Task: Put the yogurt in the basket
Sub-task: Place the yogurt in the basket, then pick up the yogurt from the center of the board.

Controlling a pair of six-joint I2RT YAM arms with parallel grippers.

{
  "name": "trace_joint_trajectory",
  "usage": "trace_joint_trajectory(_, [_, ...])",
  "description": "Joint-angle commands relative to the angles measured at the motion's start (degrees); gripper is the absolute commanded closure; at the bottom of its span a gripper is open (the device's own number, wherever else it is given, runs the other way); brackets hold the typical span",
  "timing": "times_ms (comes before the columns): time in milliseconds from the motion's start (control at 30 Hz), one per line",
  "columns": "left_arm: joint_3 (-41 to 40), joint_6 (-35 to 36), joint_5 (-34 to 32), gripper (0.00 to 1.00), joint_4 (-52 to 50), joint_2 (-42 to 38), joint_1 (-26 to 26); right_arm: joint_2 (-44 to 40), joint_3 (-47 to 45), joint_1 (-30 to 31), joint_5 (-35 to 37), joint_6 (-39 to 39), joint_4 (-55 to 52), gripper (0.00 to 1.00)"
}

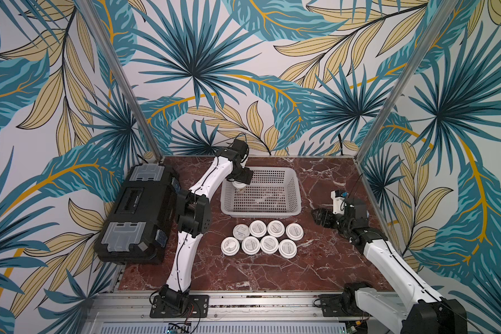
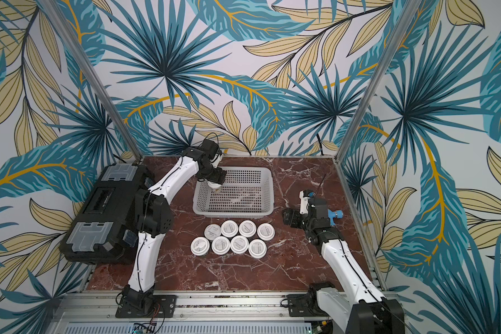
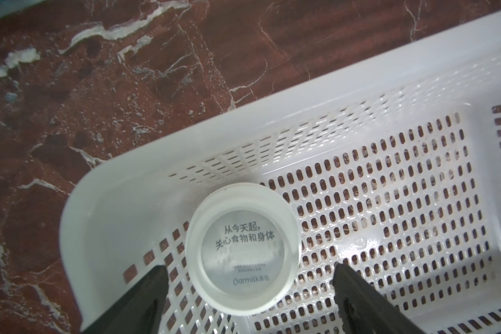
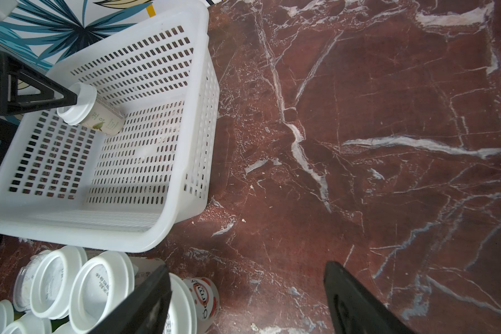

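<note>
My left fingers (image 3: 152,292) spread clear of 1 yogurt (image 3: 242,248), tucked in the basket (image 3: 162,162) corner, likely to save room; right fingers (image 4: 359,297) open, empty, by 8 cups (image 1: 276,228).

We read "从今天起, 关心食物和身体" and, below it, "oarmilk" on a yogurt lid (image 3: 242,251) in the left wrist view. Another yogurt cup (image 4: 200,297) bears the red letters "oarmi", the rest hidden.

A black case (image 1: 139,214) with grey latches sits on the red marble tabletop (image 1: 272,269), leaf-patterned walls (image 1: 243,72) around.
</note>
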Motion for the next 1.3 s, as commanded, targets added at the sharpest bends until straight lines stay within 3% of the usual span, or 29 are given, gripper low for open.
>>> trace_joint_trajectory(0, [1.44, -0.30, 1.20, 0.02, 0.51, -4.64, 0.04, -0.51, 0.13, 0.26, 0.28, -0.56, 0.72, 0.13])
trace_joint_trajectory(367, [1.35, 0.62, -1.77, 0.07, -1.66, -15.87, -4.41, -1.42, 0.00, 0.22, 0.13, -0.57, 0.35, 0.13])
trace_joint_trajectory(867, [-32.84, -4.16, 2.77, 0.13, 9.13, -44.18, -8.92, -2.86, -0.49, 0.26, -0.38, -0.21, 0.59, 0.13])
trace_joint_trajectory(1100, [-40.54, -5.72, 0.79, 0.15, 6.47, -54.49, -13.03, -2.92, -0.61, 0.31, -0.53, -0.15, 0.74, 0.13])
trace_joint_trajectory(1267, [-44.67, -7.05, -3.30, 0.18, 1.13, -57.34, -15.32, -3.01, -0.63, 0.23, -0.56, -0.12, 0.64, 0.13])
